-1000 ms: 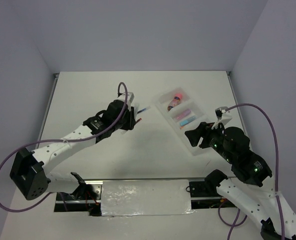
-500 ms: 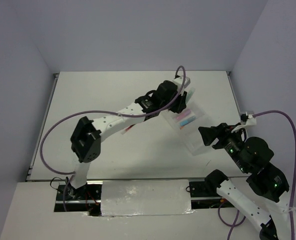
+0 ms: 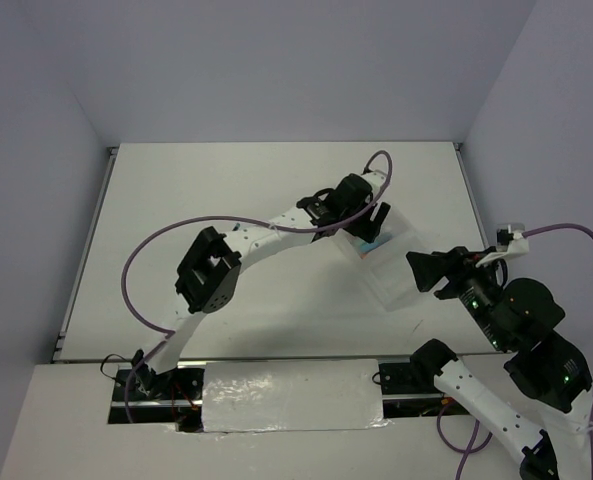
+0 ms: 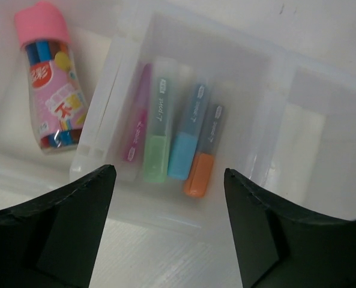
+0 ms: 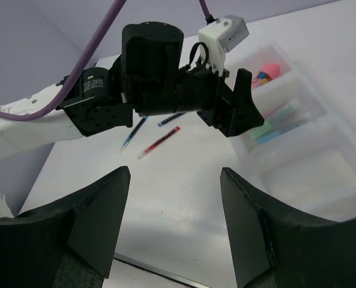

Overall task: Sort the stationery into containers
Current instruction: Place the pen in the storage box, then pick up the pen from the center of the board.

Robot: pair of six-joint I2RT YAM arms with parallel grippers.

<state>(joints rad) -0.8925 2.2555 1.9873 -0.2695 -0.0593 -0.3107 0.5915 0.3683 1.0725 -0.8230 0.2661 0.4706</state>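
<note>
Translucent plastic tray [image 4: 276, 72] cradles four stubby pastel sticks [image 4: 158, 129] below the wide-open, empty left pincer [image 4: 167, 175]; right pincer [image 5: 174, 174] gapes empty.

Long white translucent plastic tray [image 4: 278, 78], three compartments in a row. End compartment: pink-capped stubby clear bottle [image 4: 50, 84], lying on its side. Middle compartment: four short sticks, parallel, side by side — magenta stick [image 4: 137, 123], green stick [image 4: 158, 129], blue stick [image 4: 187, 135], orange stick [image 4: 203, 153]. On the surface [image 5: 184, 198], well apart from the tray — thin red pen [image 5: 158, 142], thin dark-blue pen [image 5: 132, 133], second dark-blue pen [image 5: 171, 119], all lying flat near one another.
</note>
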